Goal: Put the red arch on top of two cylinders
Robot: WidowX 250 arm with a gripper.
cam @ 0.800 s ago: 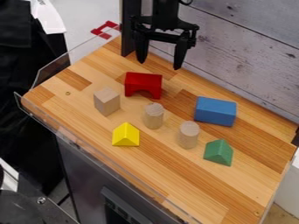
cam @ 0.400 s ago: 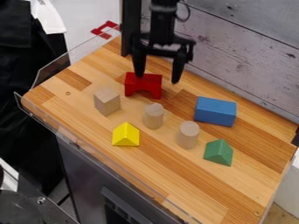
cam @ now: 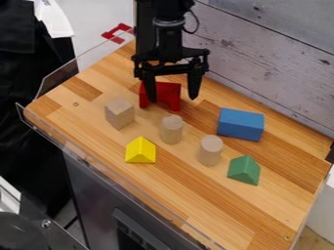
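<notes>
Hanging pincer [cam: 173,100]: fingers parted at the red arch [cam: 171,92], presumably for a grasp.
Red arch: legs down on the desk [cam: 215,200], just behind the cylinder pair [cam: 172,130].
Cylinder pair: upright with a gap, likely so the red arch can bridge them.
Lettering: none legible.

Lab w/ robot arm [cam: 170,36], tbl [cam: 221,207]
</notes>
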